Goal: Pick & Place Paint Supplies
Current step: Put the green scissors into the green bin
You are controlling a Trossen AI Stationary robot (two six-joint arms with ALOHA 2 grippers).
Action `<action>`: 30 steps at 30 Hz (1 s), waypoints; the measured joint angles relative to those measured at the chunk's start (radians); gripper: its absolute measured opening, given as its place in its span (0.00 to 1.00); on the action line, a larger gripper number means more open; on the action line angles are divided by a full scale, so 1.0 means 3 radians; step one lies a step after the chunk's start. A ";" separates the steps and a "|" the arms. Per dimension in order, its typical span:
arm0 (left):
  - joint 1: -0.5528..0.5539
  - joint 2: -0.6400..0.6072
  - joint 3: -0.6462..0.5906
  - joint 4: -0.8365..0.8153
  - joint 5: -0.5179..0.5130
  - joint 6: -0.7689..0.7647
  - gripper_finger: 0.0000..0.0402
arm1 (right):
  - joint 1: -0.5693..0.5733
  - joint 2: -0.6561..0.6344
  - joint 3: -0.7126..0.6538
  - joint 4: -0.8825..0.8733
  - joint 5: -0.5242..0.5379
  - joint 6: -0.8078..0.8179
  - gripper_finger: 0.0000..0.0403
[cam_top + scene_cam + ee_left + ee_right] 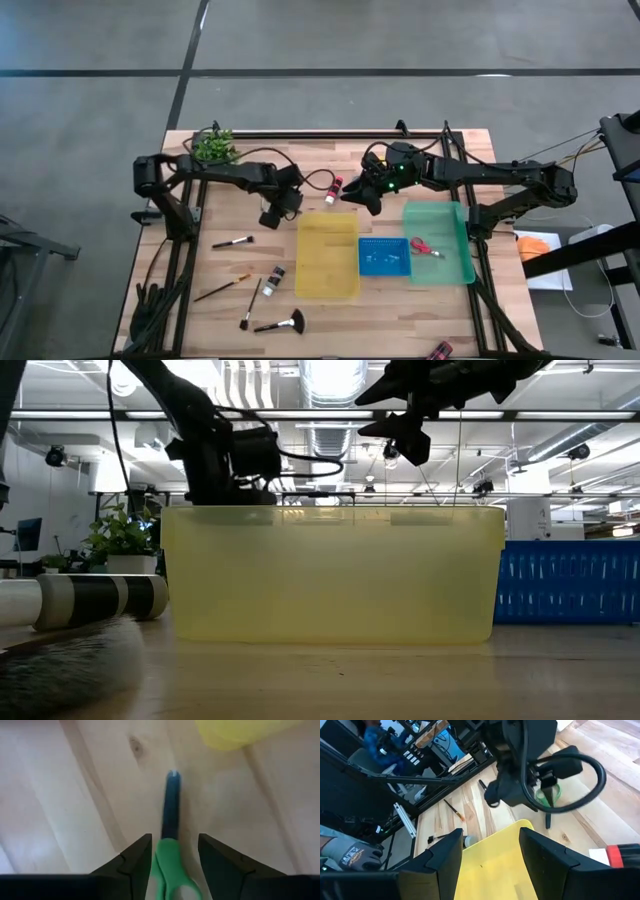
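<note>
Wood table point(250, 270), grey concrete floor point(100, 100)

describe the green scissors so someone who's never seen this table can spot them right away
Start at the yellow tray mid-table and go to its far left corner, where the left pincer hangs over bare wood. The green-handled scissors lie right there between its fingers, dark closed blades pointing away from it. The other scissors are red-handled and sit in the green tray.

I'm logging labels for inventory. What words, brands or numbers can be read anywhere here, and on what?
None can be read.
Grey work glove: dark print on its back, too blurred to read.
Small red-capped paint bottle with white label: label too small to read.
Black-and-white striped paint bottle: stripes only, no text.
</note>
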 joint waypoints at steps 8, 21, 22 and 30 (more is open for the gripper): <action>0.0101 0.0095 0.0004 -0.0010 -0.0044 -0.0001 0.41 | -0.0001 0.0000 0.0000 -0.0013 0.0000 0.0006 0.48; 0.0108 0.0209 0.0021 -0.0121 0.0012 0.0064 0.31 | -0.0001 0.0000 -0.0033 -0.0017 0.0022 -0.0013 0.48; 0.0108 0.0221 0.0022 -0.0131 0.0018 0.0064 0.28 | -0.0001 0.0000 -0.0037 -0.0016 0.0022 -0.0013 0.48; 0.0106 0.0222 0.0022 -0.0148 0.0020 0.0010 0.19 | -0.0001 0.0001 -0.0047 -0.0011 0.0022 -0.0003 0.48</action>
